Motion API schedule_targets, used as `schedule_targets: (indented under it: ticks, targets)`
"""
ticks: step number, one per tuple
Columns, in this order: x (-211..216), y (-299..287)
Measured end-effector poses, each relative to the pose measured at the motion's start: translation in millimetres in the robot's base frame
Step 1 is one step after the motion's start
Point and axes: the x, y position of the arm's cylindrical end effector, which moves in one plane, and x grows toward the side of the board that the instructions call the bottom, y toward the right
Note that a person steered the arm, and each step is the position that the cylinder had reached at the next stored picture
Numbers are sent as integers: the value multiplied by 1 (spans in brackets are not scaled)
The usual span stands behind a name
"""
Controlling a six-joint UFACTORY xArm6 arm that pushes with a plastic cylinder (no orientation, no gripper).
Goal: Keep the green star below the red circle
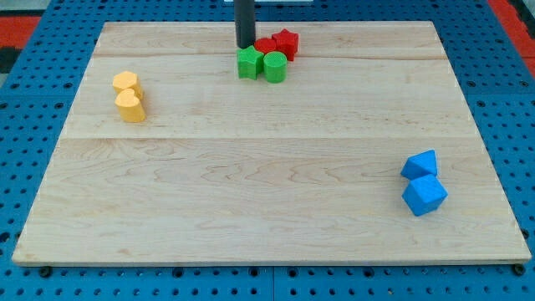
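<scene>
The green star (pixel 248 63) lies near the view's top centre on the wooden board (pixel 267 192). The red circle (pixel 265 46) sits just above and to its right, touching it. A green circle (pixel 275 67) is right of the star, and a red star (pixel 286 43) is right of the red circle. My tip (pixel 245 44) stands just above the green star, left of the red circle, close to both.
Two yellow blocks (pixel 128 96) sit one below the other at the view's left. Two blue blocks (pixel 423 184) sit at the view's lower right. A blue pegboard (pixel 33 100) surrounds the board.
</scene>
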Motion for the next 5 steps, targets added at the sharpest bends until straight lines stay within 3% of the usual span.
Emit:
schedule_targets:
  ticks: [2,5]
  targets:
    - [6,-35]
    - [34,5]
